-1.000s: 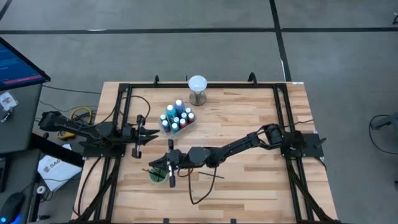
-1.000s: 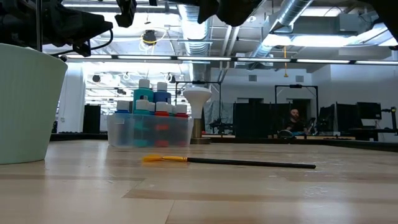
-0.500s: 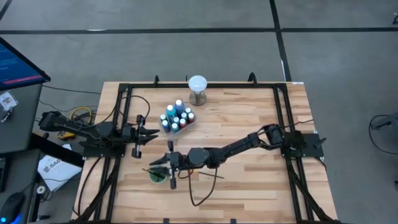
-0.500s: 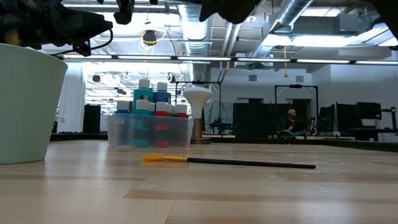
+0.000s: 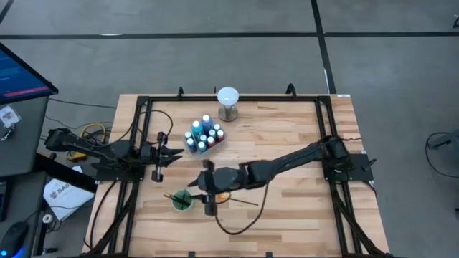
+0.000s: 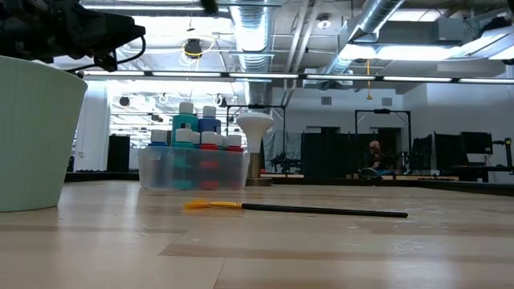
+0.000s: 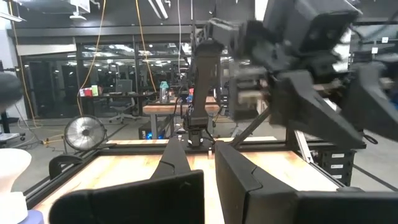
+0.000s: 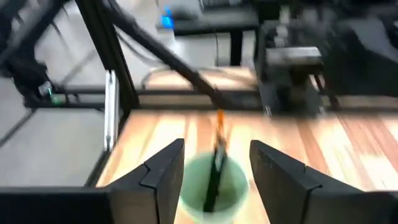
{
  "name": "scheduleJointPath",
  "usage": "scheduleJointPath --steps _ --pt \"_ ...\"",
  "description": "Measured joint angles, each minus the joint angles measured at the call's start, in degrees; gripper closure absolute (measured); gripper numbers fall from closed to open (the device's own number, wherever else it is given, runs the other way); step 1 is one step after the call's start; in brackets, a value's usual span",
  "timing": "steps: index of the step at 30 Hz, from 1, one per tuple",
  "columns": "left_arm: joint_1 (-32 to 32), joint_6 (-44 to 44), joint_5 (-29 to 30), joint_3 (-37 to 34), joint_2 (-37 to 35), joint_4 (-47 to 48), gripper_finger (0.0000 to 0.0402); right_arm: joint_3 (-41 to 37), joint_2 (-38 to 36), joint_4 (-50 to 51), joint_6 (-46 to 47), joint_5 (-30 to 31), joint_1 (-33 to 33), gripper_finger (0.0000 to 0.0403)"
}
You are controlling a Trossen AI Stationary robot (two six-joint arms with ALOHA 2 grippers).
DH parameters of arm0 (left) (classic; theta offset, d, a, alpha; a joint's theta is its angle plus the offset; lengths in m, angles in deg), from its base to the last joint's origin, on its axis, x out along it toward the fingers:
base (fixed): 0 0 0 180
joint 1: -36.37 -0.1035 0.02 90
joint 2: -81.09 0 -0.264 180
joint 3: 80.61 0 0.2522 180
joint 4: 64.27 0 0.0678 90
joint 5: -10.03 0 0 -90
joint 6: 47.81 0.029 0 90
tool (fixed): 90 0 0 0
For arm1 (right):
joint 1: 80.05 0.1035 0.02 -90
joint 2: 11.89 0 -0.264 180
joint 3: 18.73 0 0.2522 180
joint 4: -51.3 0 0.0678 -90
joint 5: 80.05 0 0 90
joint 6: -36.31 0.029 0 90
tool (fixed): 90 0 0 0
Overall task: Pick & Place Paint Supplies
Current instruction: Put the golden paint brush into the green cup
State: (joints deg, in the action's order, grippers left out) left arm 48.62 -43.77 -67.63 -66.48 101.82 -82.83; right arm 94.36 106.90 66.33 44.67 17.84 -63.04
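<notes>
No writing can be read. The right gripper (image 5: 208,195) hangs just beside the green cup (image 5: 181,201), fingers apart and empty; a brush (image 8: 214,167) stands in the cup. Another brush (image 6: 294,209) lies on open table toward the front edge. The bottles (image 5: 204,135) sit near the back. The left gripper (image 5: 174,155) waits at the left edge, fingers together.

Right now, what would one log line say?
right fingers: open above green cup | brush in cup | left arm: idle at table's left edge

Pale wooden plank table (image 5: 287,143) with a smooth sheen; clear plastic bin (image 6: 193,170); matt green cup (image 6: 32,136).
</notes>
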Motion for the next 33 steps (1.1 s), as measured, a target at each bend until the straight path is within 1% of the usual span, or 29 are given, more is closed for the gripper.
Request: scheduleJointPath --steps 4,8,11,14,18,21,23,26,33 --pt "0.0 0.0 0.0 0.0 0.0 -0.1 0.0401 1.9 -4.4 16.9 4.0 2.7 0.3 0.0226" --pt "0.0 0.0 0.0 0.0 0.0 -0.2 0.0401 1.9 -5.6 27.7 7.9 6.3 0.7 0.0235" --pt "0.0 0.0 0.0 0.0 0.0 -0.3 0.0401 1.8 -3.8 30.6 10.6 6.5 0.8 0.0238" --pt "0.0 0.0 0.0 0.0 0.0 -0.3 0.0401 1.8 -0.3 30.8 13.0 5.4 1.0 0.0229" --pt "0.0 0.0 0.0 0.0 0.0 -0.4 0.0401 1.7 4.4 31.8 16.9 3.1 1.2 0.0198" --pt "0.0 0.0 0.0 0.0 0.0 -0.4 0.0401 1.7 6.8 32.0 17.2 1.4 1.1 0.0172" --pt "0.0 0.0 0.0 0.0 0.0 -0.4 0.0401 1.9 8.7 31.6 17.5 1.1 1.1 0.0162" --pt "0.0 0.0 0.0 0.0 0.0 -0.4 0.0401 1.7 10.5 32.7 17.6 1.2 0.9 0.0161" --pt "0.0 0.0 0.0 0.0 0.0 -0.4 0.0401 1.8 13.7 33.9 17.4 1.2 0.7 0.0178"
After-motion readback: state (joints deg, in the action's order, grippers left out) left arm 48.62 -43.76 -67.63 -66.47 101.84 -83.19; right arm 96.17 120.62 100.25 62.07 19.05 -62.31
